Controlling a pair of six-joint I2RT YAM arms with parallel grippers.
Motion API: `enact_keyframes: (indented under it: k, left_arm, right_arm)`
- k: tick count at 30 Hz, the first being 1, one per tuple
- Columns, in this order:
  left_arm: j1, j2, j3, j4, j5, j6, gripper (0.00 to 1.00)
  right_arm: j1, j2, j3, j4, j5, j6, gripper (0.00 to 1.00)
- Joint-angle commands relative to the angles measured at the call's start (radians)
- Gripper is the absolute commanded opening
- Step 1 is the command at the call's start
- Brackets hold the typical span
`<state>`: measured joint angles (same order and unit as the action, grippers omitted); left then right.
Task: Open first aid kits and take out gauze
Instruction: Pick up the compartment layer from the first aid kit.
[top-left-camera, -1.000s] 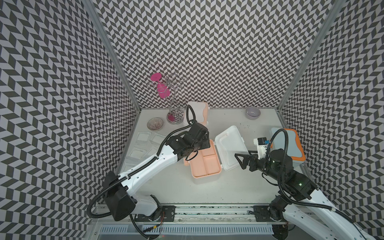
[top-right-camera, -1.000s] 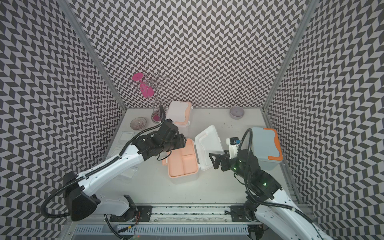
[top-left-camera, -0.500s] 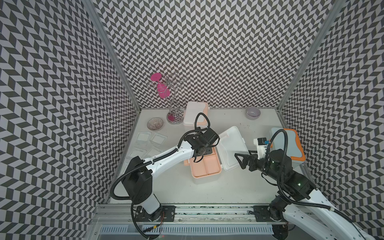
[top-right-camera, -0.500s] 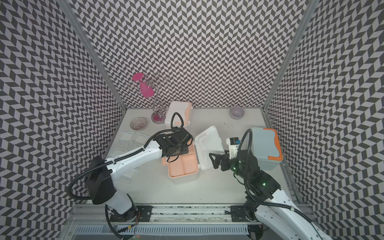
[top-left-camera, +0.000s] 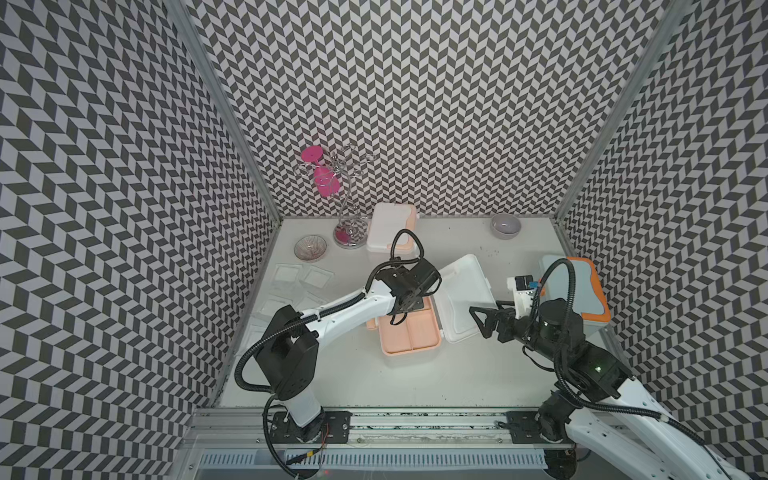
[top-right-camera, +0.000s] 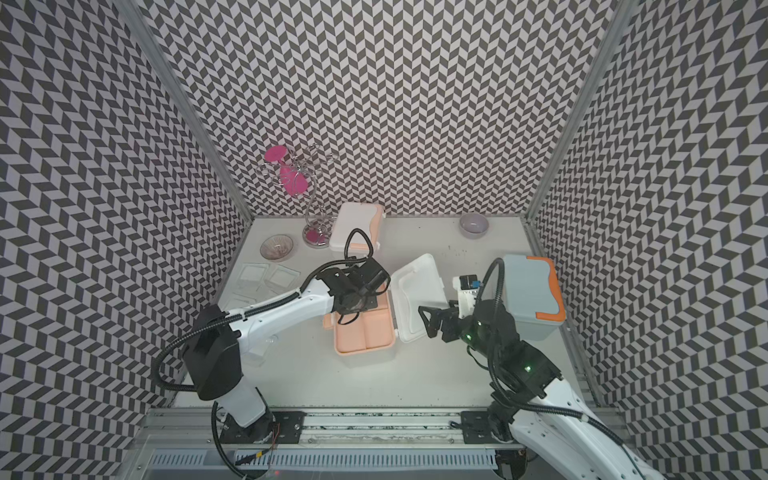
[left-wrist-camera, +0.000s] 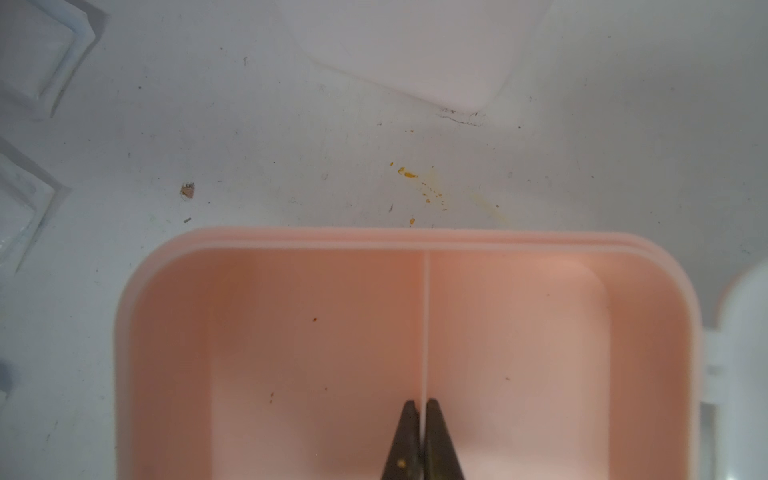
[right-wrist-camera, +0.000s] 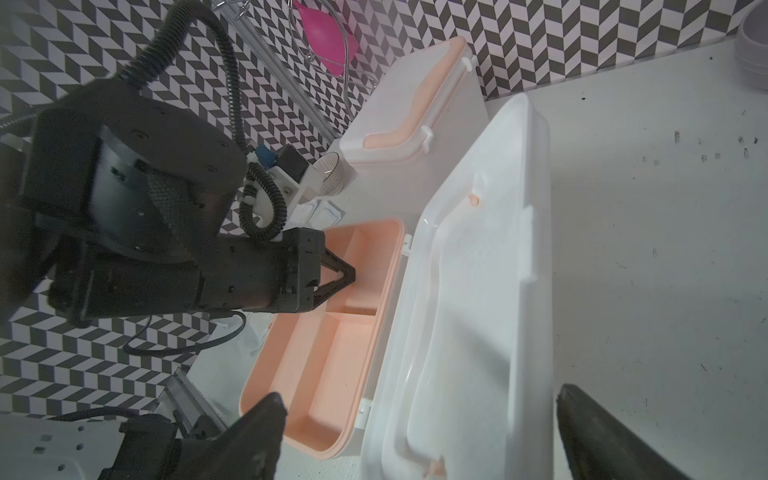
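Pinching tray divider (left-wrist-camera: 427, 324) with left pincer (left-wrist-camera: 420, 405), peach walls (left-wrist-camera: 648, 332) close either side, bare tabletop (left-wrist-camera: 291, 166) beyond rim (left-wrist-camera: 332, 235); reaching out, wrist tipped down. Holding right pincer (top-left-camera: 478, 323) spread beside lid (top-left-camera: 463, 286).

Kit tray (top-left-camera: 409, 336) partly behind L arm (top-left-camera: 353, 305)

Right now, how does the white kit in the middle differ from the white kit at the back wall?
The middle kit lies open, its lid swung aside and its peach tray showing; the back kit is shut. The left claw is closed on the middle kit's divider; no claw is at the back kit. Both are white with peach trim.
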<state>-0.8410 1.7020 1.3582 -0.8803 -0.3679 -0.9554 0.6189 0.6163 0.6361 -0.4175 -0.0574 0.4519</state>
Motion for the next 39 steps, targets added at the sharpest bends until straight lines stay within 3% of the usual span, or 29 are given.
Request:
enact_keyframes:
  k: [1, 14, 26, 35, 39]
  left_arm:
    - [0.012, 0.037, 0.029, -0.008, -0.02, 0.005, 0.0]
    - [0.035, 0.037, 0.094, 0.01, -0.012, 0.057, 0.0]
    - [0.045, -0.188, 0.025, 0.125, 0.065, 0.135, 0.0]
    - [0.198, -0.449, -0.095, 0.254, 0.22, 0.261, 0.0]
    - [0.332, -0.562, -0.107, 0.251, 0.265, 0.321, 0.0]
  right_arm:
    - [0.002, 0.003, -0.004, 0.059, 0.002, -0.011, 1.0]
    - [0.001, 0.046, -0.004, 0.105, -0.036, -0.005, 1.0]
    - [0.001, 0.059, -0.002, 0.123, -0.027, -0.005, 1.0]
    - [0.001, 0.059, -0.004, 0.117, -0.024, -0.007, 1.0]
    - [0.0, 0.056, -0.004, 0.118, -0.025, -0.007, 1.0]
